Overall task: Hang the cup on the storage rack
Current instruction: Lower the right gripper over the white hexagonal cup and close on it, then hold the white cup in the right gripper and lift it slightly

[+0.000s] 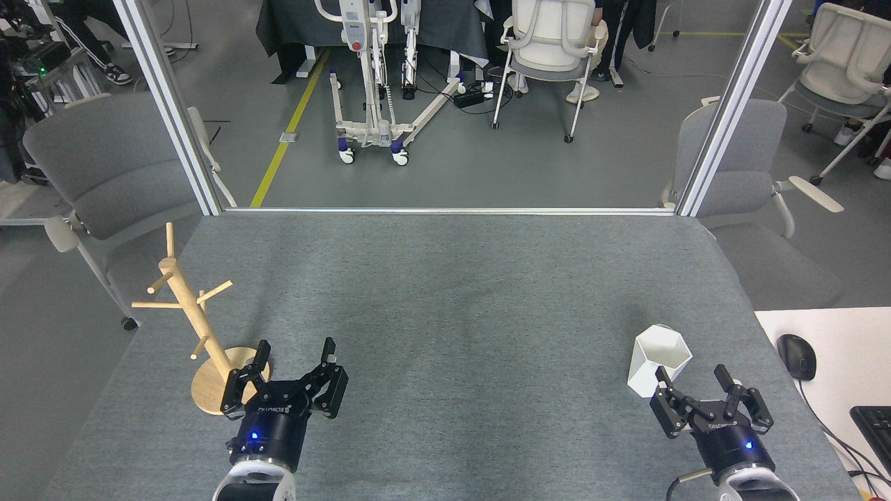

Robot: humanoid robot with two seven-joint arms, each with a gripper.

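Note:
The white faceted cup point(658, 360) stands upright on the grey table near its right side, its handle hidden from here. My right gripper point(692, 374) sits just in front of the cup, open, with nothing between its fingers; its left fingertip is next to the cup's lower right side. The wooden storage rack point(191, 314) stands at the table's left edge on its round base, its pegs bare. My left gripper point(294, 350) is open and empty, right beside the rack's base.
Grey table point(445, 299) with a metal frame along its far edge. A white desk with a black mouse point(796, 356) and keyboard point(876, 426) adjoins on the right. Grey chairs point(104, 174) stand beyond both table sides.

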